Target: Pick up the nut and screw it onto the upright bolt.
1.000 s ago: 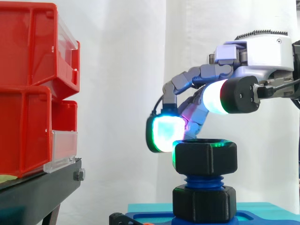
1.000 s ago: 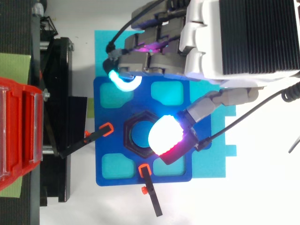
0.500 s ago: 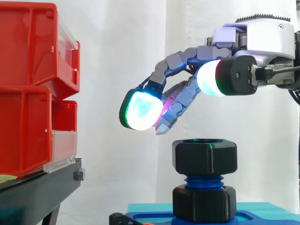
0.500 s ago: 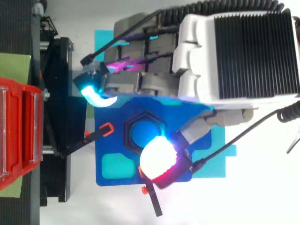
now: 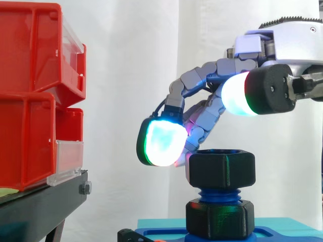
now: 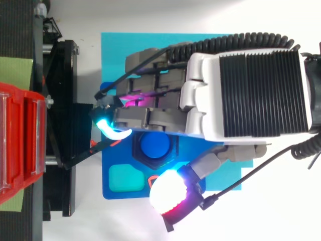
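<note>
A black hex nut (image 5: 221, 169) sits on top of the blue threaded bolt (image 5: 219, 194), which stands upright from a second black hex piece (image 5: 219, 219) on the blue plate (image 6: 120, 187). From above, the nut (image 6: 136, 150) rings the bolt's blue top (image 6: 154, 146). My hand (image 5: 290, 48) hovers over it, open, with its fingers bent downward. One glowing fingertip (image 5: 161, 142) hangs left of the nut, apart from it. The thumb's pad (image 5: 236, 95) is above the nut's right side. Nothing is gripped.
Red bins (image 5: 35, 96) are stacked on a black stand (image 5: 40, 201) at the left. The blue plate lies on a cyan mat (image 6: 115, 45), held by black clamps with orange tips (image 6: 154, 177). A white curtain hangs behind.
My hand let go of the nut, rose with its fingers stretched left, then came down again beside it. Seen from above, it shifted toward the view's lower edge. The nut stayed on the bolt.
</note>
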Motion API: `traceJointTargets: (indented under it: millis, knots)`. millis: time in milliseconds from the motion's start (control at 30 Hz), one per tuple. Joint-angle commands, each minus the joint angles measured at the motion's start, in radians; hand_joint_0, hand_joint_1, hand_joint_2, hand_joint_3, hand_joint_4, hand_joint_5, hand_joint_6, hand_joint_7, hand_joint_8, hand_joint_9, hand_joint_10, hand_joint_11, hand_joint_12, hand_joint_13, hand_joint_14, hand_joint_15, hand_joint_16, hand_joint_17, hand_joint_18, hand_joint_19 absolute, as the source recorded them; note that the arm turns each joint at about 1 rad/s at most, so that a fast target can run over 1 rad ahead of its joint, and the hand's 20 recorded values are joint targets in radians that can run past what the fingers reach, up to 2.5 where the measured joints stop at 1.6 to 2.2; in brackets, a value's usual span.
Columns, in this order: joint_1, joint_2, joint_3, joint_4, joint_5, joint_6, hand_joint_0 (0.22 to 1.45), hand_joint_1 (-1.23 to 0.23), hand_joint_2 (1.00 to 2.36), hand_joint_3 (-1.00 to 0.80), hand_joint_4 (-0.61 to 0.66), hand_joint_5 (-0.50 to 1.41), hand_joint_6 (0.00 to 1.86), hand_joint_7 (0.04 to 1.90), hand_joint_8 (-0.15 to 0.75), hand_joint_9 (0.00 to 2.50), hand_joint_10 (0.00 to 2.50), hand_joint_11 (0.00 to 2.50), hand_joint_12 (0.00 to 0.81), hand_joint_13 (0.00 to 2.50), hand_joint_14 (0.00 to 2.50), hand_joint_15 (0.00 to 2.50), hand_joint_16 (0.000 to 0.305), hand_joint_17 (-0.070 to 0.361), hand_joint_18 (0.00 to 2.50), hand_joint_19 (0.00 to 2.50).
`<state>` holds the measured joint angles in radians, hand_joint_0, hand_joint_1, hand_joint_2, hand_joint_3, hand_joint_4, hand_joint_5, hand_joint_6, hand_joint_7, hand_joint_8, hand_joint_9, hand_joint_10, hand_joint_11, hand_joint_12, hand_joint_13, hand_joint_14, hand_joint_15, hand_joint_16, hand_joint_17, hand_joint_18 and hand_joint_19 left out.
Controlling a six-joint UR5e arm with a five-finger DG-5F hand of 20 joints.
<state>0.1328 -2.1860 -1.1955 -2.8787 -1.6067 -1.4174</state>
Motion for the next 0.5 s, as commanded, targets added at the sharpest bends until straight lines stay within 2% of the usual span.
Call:
traceJointTargets:
  millis: [0, 467]
  knots:
    - [0.005, 0.000, -0.001, -0.017, 0.001, 0.002, 0.51, -0.23, 1.00, -0.50, 0.16, -0.08, 0.50, 0.95, 0.198, 0.86, 0.00, 0.00, 0.185, 0.70, 0.00, 0.00, 0.024, 0.053, 0.43, 0.15]
    - [0.008, 0.000, -0.001, -0.036, -0.004, 0.002, 0.50, -0.24, 1.00, -0.50, 0.16, -0.06, 0.50, 1.09, 0.204, 0.85, 0.00, 0.00, 0.189, 0.72, 0.00, 0.00, 0.025, 0.056, 0.44, 0.16]
